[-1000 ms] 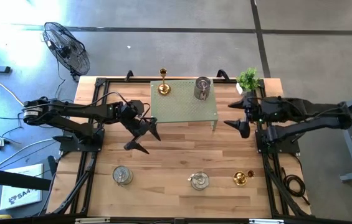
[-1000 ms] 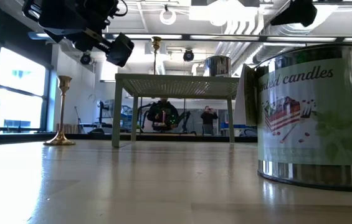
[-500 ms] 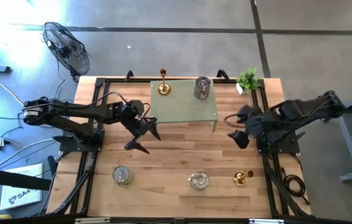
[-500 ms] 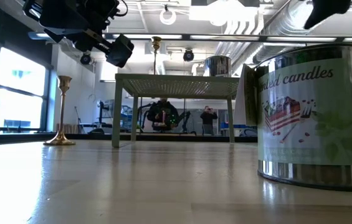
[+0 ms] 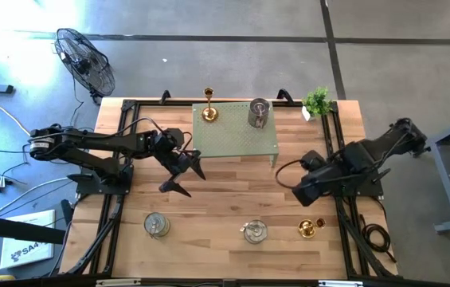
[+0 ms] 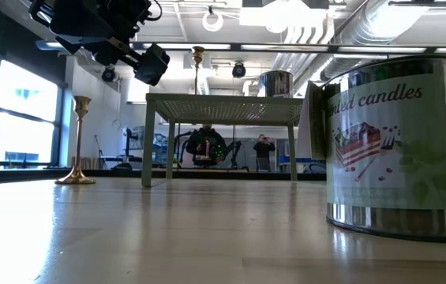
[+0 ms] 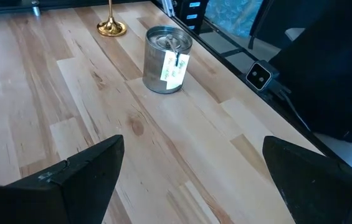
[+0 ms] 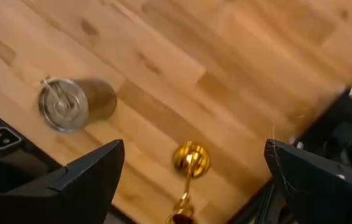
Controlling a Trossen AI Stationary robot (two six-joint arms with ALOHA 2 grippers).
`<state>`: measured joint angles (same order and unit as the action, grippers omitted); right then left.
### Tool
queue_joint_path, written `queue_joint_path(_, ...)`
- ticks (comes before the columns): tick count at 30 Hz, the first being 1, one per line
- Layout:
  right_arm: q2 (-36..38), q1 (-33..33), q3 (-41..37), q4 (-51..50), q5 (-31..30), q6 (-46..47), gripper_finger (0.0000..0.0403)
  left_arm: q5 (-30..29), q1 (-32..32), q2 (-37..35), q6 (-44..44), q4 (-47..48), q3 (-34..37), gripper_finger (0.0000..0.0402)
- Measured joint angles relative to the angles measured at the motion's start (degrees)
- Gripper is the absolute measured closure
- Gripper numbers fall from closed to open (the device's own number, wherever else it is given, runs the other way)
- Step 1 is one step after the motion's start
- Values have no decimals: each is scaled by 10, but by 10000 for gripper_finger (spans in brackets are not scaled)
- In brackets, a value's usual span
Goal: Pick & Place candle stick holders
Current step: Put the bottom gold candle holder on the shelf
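A gold candle stick holder [image 5: 310,228] stands on its round base near the table's front right. Two silvery tin holders [image 5: 255,231] [image 5: 157,226] stand along the near edge. One more gold holder [image 5: 209,112] and one tin [image 5: 259,113] stand on the green shelf [image 5: 236,142]. My right gripper [image 5: 300,194] hangs open, pointing down, above the front-right gold holder [image 8: 190,160] and a little toward the far edge from it; the tin [image 8: 70,106] is off to one side. My left gripper [image 5: 183,180] hangs open above the table left of the shelf, looking at a tin [image 7: 167,59].
A small green potted plant [image 5: 317,101] stands at the far right corner. The green mesh shelf on legs [image 6: 223,99] takes up the far middle. Black rails [image 5: 111,207] run along both table sides. Bare wood lies between the shelf and the near row.
My right gripper has swung from beside the shelf's right end toward the table's near edge. It has tipped from nearly level to pointing down, rolled about its own line, and stayed open. It has left the low view at the upper right.
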<state>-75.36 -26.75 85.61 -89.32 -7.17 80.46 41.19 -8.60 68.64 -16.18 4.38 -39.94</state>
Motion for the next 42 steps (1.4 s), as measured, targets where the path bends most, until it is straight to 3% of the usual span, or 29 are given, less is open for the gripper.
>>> queue_joint_path(8, -45, -41, 8, -7, 75, 127, 22, -42, 0, 0, 30, -1, 0, 25)
queue_joint_path(22, -55, -133, 8, -7, 94, 388, 22, -65, 0, 0, 30, -21, 0, 25)
queue_joint_path(26, -64, -157, 8, -7, 123, 452, 22, -92, 0, 0, 30, -21, 0, 25)
queue_joint_path(32, -91, -169, 8, 5, 123, 462, 22, -123, 0, 0, 30, -21, 0, 25)
queue_joint_path(38, -127, -169, 8, 5, 123, 427, 22, -197, 0, 0, 36, -21, 0, 25)
queue_joint_path(42, -141, -169, 8, 5, 122, 415, 22, -200, 0, 0, 47, -21, 0, 25)
